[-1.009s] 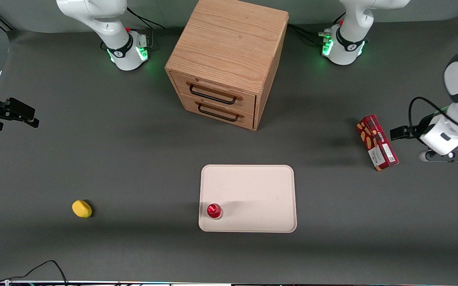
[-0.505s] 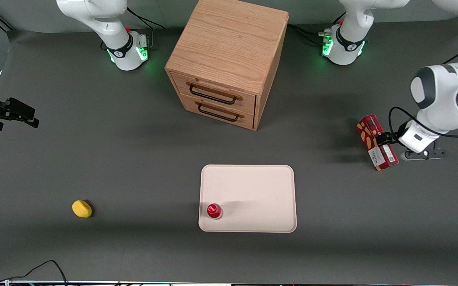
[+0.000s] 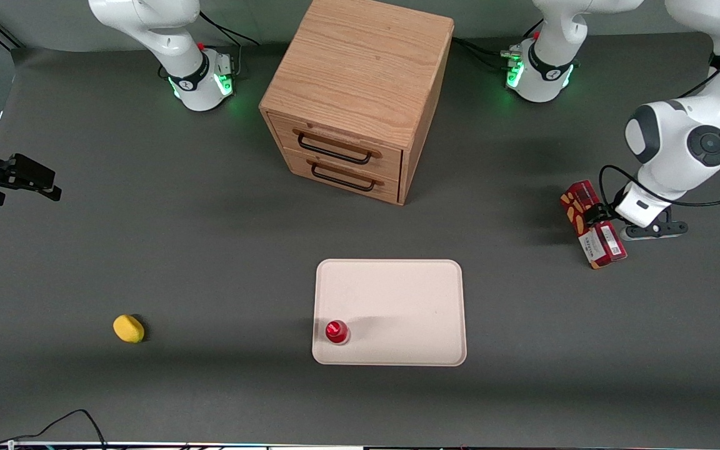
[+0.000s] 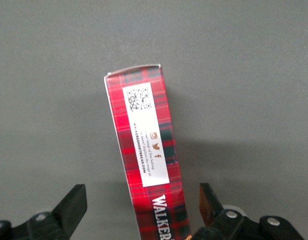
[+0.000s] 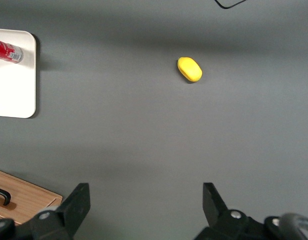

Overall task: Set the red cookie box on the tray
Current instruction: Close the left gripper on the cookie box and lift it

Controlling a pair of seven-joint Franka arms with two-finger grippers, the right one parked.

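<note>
The red cookie box [image 3: 607, 246] stands on a long narrow side on the grey table toward the working arm's end, well away from the tray [image 3: 397, 300]. In the left wrist view it shows its red tartan face, white label patch and white lettering [image 4: 146, 150]. My left gripper [image 3: 600, 216] hangs over the middle of the box and hides part of it from the front. The gripper [image 4: 141, 207] is open, one black finger [image 4: 73, 206] standing on each long side of the box, both clear of it. The cream-pink tray lies nearer the front camera than the drawer cabinet.
A small red-capped cylinder [image 3: 337, 331] stands on a tray corner near the front camera. A wooden two-drawer cabinet [image 3: 357, 94] stands mid-table, farther from the camera. A yellow rounded object [image 3: 129, 329] lies toward the parked arm's end.
The left arm has swung in from the table's end, bringing the gripper from beside the box to over its middle. The box and the tray have not moved.
</note>
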